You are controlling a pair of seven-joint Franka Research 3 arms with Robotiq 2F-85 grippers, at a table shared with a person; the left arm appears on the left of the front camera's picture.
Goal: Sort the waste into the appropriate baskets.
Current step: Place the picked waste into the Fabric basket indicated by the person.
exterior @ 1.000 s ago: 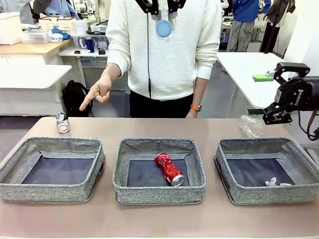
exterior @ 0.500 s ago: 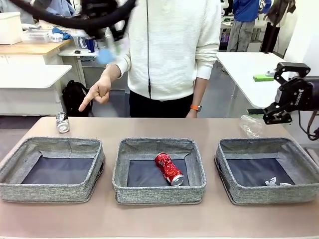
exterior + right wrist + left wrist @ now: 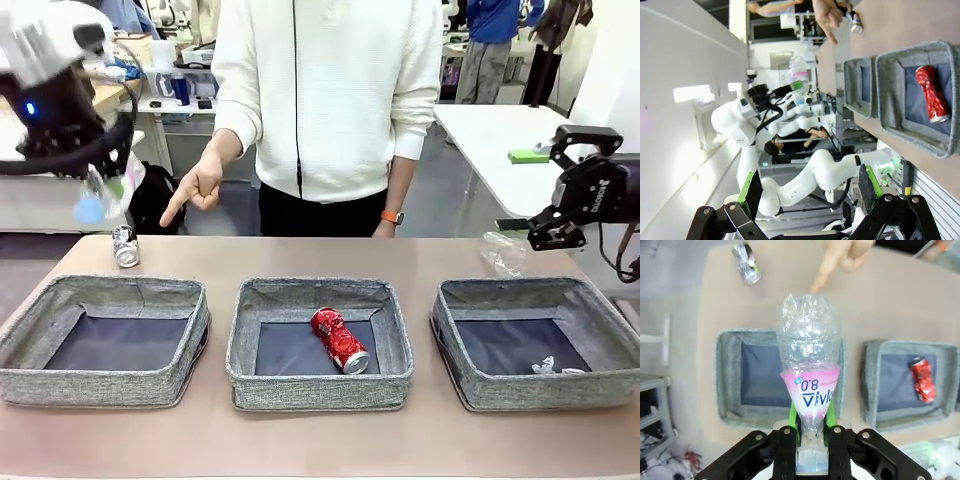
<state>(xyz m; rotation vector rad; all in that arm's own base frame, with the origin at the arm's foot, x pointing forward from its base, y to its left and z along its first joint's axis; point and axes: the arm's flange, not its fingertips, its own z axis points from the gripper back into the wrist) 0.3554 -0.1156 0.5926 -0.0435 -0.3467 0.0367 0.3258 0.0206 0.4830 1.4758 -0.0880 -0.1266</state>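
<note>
Carrying the clear plastic bottle with pink label (image 3: 809, 355) to its basket is, in our judgement, the step in hand. The left end effector (image 3: 811, 417) is clenched on the bottle's neck end, just below the label. It holds the bottle in the air above the left side of the tabletop (image 3: 320, 255). The left basket (image 3: 729, 390) lies beneath it in the left wrist view.

Procedure we recommend:
1. Confirm the target. The left basket is the one with nothing in it, so we judge it the likely bin for bottles.
2. Centre the bottle over the dark base, clear of the soft walls.
3. Lower it until the bottle body sits below the rim, then release. A light, crumpled bottle dropped from height may bounce out.
4. Keep clear of the person's hand (image 3: 195, 187), which points down towards the far left of the tabletop.

The right end effector (image 3: 548, 190) is released, with its jaws wide apart, and hovers above the far right corner holding nothing.

Inventory:
- Baskets: three. The left basket, the middle basket (image 3: 320, 388) and the right basket (image 3: 540, 395).
- Bottles: one. It is held.
- Wrappers: one. The clear plastic wrapper (image 3: 503, 252) lies on the tabletop just behind the right basket.
- Cans: two. The red drink can (image 3: 339, 339) lies in the middle basket. The silver drink can (image 3: 124, 245) lies on the tabletop behind the left basket.
- Scraps: one. The small white scrap (image 3: 548, 366) lies in the right basket.
</note>
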